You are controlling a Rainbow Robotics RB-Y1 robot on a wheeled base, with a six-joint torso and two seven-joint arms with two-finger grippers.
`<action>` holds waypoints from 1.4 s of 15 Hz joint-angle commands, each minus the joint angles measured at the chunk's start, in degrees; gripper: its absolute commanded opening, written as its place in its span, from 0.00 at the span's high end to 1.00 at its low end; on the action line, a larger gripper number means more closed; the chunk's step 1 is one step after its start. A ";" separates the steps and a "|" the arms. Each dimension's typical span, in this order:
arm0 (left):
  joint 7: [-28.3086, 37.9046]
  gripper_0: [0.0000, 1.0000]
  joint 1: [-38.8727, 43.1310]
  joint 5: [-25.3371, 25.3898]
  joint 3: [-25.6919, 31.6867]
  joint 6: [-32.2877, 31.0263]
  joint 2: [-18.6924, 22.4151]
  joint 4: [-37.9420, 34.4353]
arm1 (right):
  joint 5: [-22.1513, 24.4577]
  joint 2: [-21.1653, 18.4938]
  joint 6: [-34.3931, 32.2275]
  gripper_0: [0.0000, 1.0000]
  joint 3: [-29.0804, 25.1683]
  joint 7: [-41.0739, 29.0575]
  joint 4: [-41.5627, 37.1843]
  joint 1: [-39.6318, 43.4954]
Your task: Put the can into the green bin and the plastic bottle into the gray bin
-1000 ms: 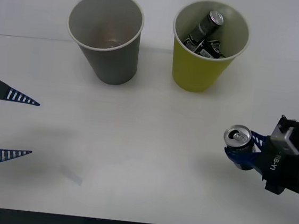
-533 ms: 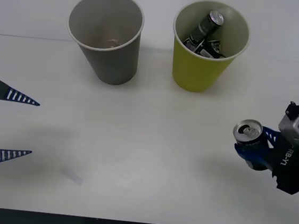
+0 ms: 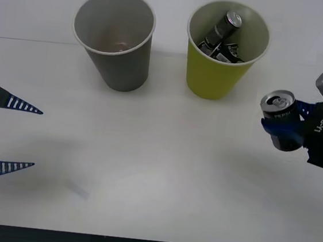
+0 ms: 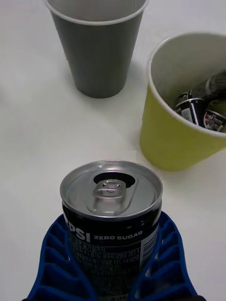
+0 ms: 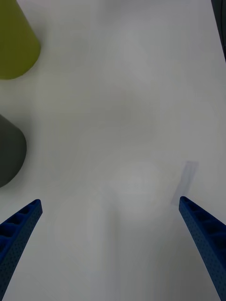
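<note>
Since a second ago my right arm has lifted and carried the can toward the bins. On the white table (image 3: 156, 172), the gray bin (image 3: 115, 41) stands beside the green bin (image 3: 223, 52), which holds darker cans (image 3: 222, 35). My right gripper (image 3: 285, 129) clasps the can (image 3: 279, 113) upright, near the green bin, on its right. My left gripper (image 3: 9, 137) waits spread wide, well apart at the table's left edge.

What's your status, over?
Right tool shut on can, lifted right of green bin. Left tool open, parked at table's left. Dark cans already in green bin; path clear.
</note>
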 commanded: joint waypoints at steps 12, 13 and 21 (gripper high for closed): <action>0.00 0.00 0.00 0.00 0.00 0.00 0.00 0.00 | 8.95 -2.03 0.01 1.00 12.89 -4.82 30.33 -33.08; 0.00 0.00 0.00 0.00 0.00 0.00 0.00 0.00 | 9.39 -1.85 0.01 1.00 13.41 -4.82 32.96 -34.84; 0.00 0.00 0.00 0.00 0.00 0.00 0.00 0.00 | 20.02 3.16 0.01 1.00 17.02 -2.10 50.98 -47.85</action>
